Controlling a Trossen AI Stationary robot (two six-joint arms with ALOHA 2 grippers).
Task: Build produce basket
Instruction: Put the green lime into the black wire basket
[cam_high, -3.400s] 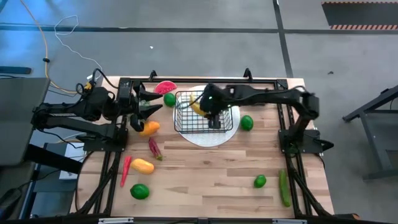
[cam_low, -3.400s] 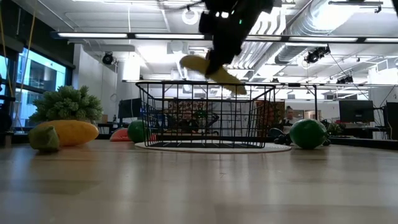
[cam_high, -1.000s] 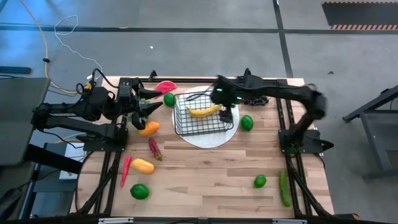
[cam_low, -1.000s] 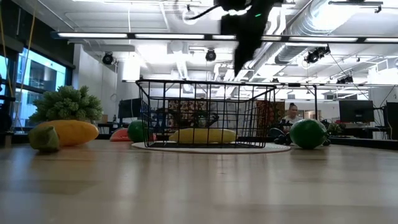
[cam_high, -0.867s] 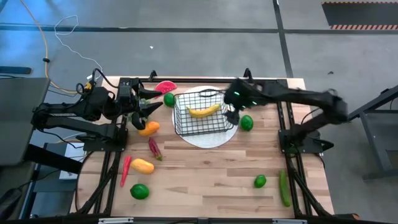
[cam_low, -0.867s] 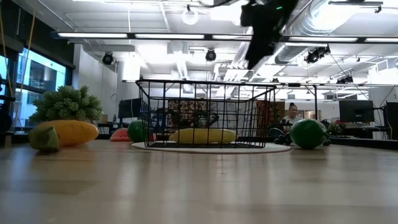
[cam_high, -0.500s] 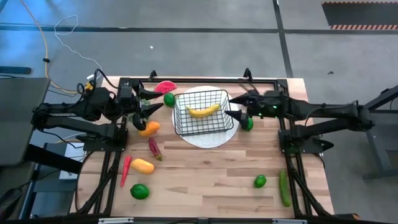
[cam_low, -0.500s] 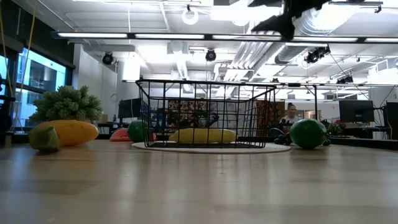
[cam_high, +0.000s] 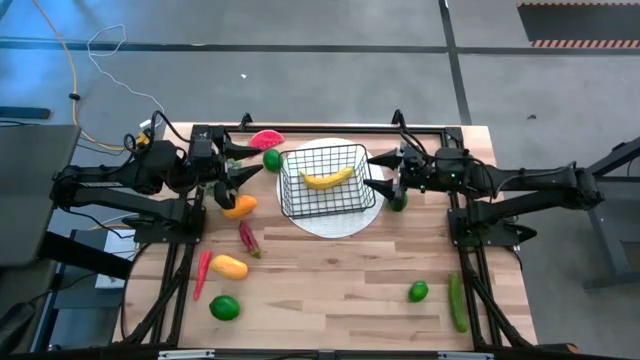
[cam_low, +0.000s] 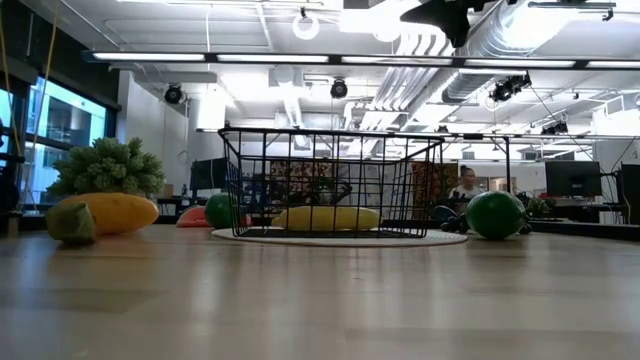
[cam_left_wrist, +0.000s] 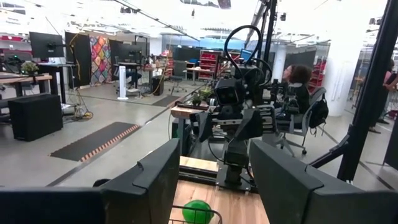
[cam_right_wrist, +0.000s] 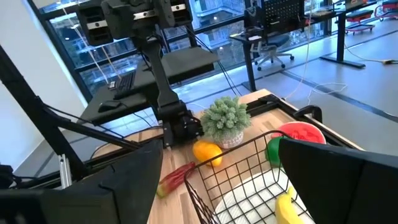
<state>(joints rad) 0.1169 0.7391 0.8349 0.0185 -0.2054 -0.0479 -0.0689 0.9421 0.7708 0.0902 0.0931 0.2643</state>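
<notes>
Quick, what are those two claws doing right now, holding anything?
Left gripper: open, holding nothing.
Right gripper: open, holding nothing, beside the basket.

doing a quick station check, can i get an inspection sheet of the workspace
surface: wooden table, round white plate under the basket.
job's things: black wire basket holds one banana; limes, cucumber, watermelon slice, red peppers and orange-yellow fruits lie outside it.
clutter: small green potted plant.
grippers: left gripper open, empty, beside the basket; right gripper open, empty, at the basket's other side.
cables: yellow cable on the floor.
surroundings: seated person, desks, monitors.
</notes>
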